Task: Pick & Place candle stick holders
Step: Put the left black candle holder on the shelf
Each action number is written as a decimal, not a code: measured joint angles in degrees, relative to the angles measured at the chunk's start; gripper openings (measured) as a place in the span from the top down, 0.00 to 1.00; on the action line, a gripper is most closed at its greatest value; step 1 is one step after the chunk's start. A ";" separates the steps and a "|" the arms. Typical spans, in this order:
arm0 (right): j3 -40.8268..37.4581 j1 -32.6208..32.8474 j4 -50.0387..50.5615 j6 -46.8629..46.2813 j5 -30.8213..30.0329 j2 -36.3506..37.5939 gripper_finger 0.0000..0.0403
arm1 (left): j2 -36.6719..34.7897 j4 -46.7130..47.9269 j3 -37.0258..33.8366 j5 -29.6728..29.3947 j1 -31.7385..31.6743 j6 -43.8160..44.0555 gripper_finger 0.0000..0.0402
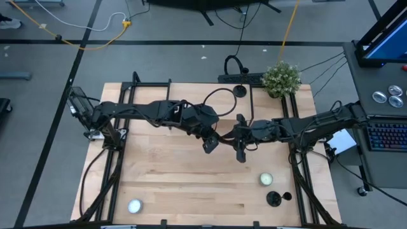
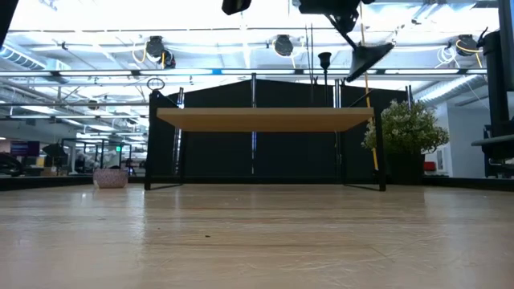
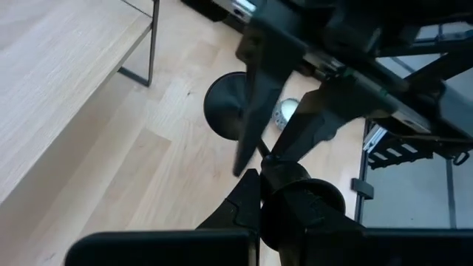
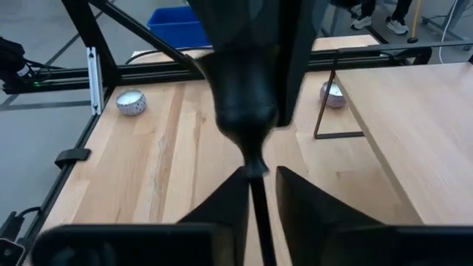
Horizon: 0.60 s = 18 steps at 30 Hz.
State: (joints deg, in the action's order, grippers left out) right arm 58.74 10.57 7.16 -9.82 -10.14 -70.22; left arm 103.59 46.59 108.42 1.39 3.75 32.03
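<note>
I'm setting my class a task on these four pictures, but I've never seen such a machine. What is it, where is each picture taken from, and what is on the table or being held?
It is a robot with two dark arms at a wooden table. One picture looks straight down, one looks level across the tabletop, and one comes from each wrist. In mid-air, the left hand is shut on the stem of a candle stick holder. The right hand is at that stem too. A second holder, a third holder, a green candle, a white candle and a plant are also there.
</note>
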 joint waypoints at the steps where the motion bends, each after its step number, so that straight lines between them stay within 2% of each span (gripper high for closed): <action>1: -0.13 0.00 0.12 0.02 0.03 0.00 0.91 | 0.14 0.12 0.00 0.02 0.00 0.02 0.97; 4: -0.12 0.04 0.38 1.08 0.53 0.01 0.97 | 0.29 -0.12 0.00 0.96 -0.04 0.05 0.97; 12: -0.09 0.04 1.00 0.57 0.16 0.00 0.97 | 0.44 -0.18 0.00 0.97 -0.09 -0.03 0.96; 14: -0.09 0.04 1.00 0.00 -0.01 0.00 0.98 | 0.44 -0.20 0.00 0.53 -0.10 0.01 0.91; 18: -0.09 0.00 1.33 -0.46 -0.38 0.02 0.98 | -0.10 -0.37 -0.04 0.04 -0.13 -0.48 0.76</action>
State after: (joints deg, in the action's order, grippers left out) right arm 58.65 10.57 8.49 -10.28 -10.52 -70.19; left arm 103.49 46.23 108.38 1.43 3.62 31.56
